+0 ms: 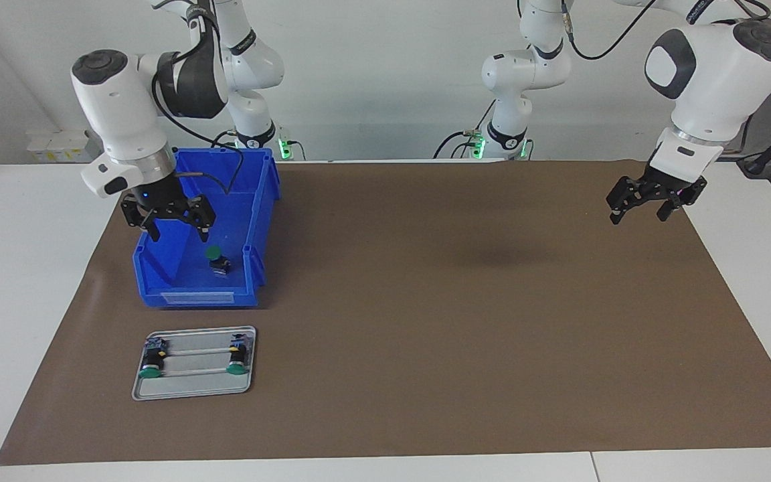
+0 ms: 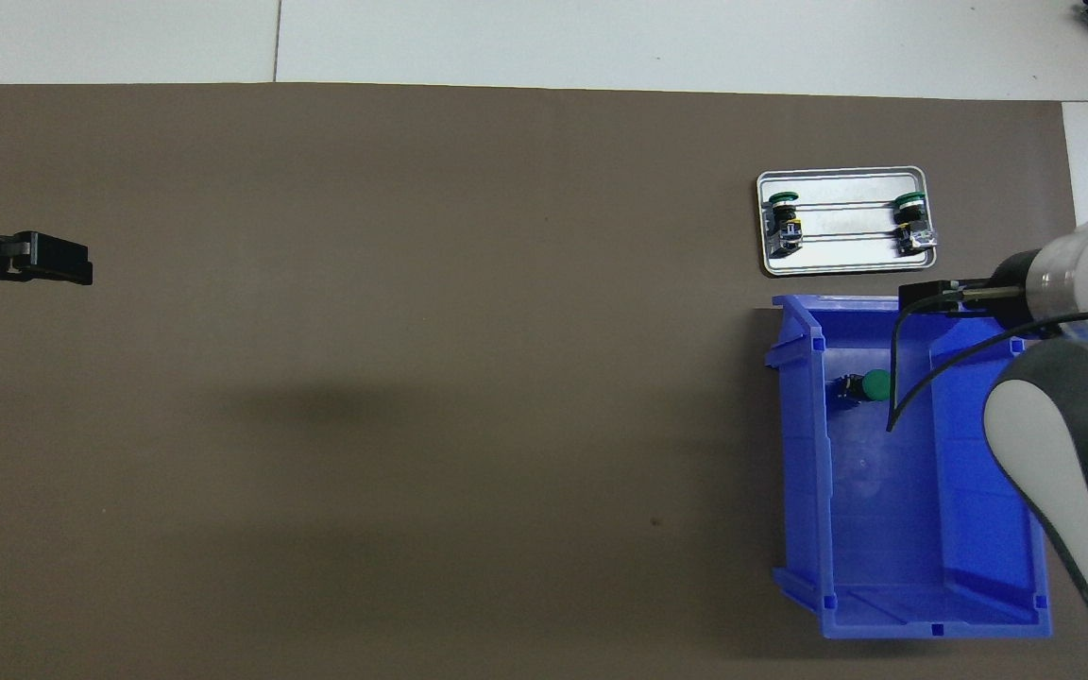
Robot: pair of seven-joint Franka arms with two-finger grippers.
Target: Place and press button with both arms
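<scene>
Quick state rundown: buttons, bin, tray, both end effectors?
Button: loose on the bin floor, unheld.
Blue bin: upright on the mat.
Tray: flat, two buttons on it.
Right end effector: open, over the bin.
Left end effector: open, waiting over the mat.

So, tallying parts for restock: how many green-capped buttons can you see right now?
3. One button lies loose in the blue bin. Two more sit on the metal tray, farther from the robots. None looks hidden.

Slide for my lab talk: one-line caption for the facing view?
Open right gripper above the blue bin holding one green button; open left gripper waits.
</scene>
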